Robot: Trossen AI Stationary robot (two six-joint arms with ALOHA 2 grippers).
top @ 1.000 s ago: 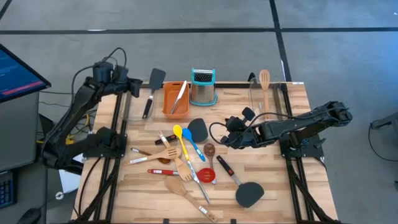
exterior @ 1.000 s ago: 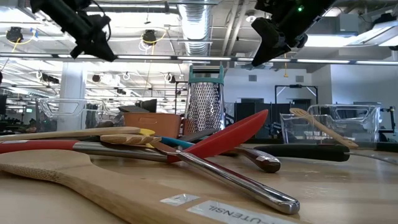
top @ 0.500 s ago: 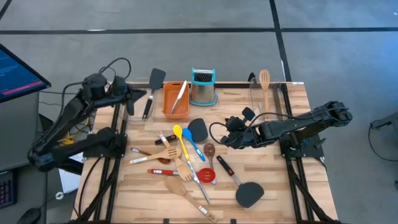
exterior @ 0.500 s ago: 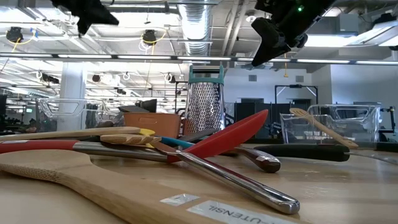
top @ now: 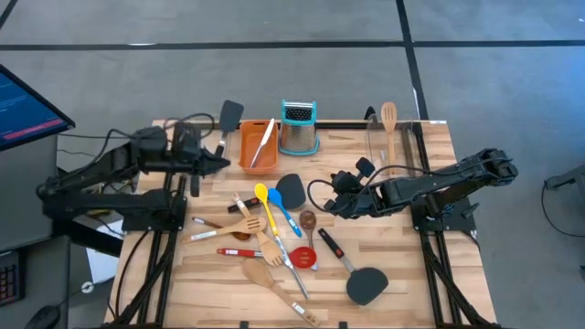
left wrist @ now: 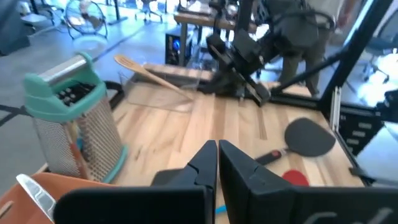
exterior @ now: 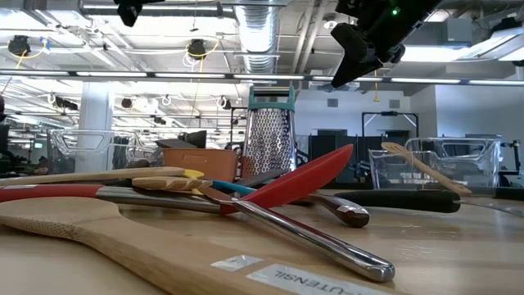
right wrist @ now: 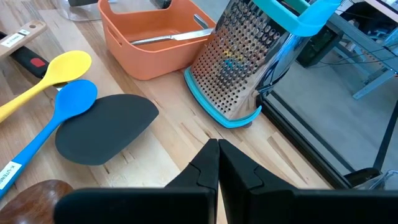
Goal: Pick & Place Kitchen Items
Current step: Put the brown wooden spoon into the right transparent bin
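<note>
Hovering at left-centre of high view, left gripper (top: 222, 162) pinched closed, nothing held; right gripper (top: 335, 206) likewise closed and empty, parked right of centre; utensils (top: 265, 239) strewn mid-table, awaiting pickup; tray (top: 257, 146) above them holds one.

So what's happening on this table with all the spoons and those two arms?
Neither arm holds anything right now. The left hand is shut and empty above the table's left side, near the orange tray with one steel utensil in it. The right hand hangs shut over the middle. The spoons and spatulas lie loose on the table, beside the grater.
</note>
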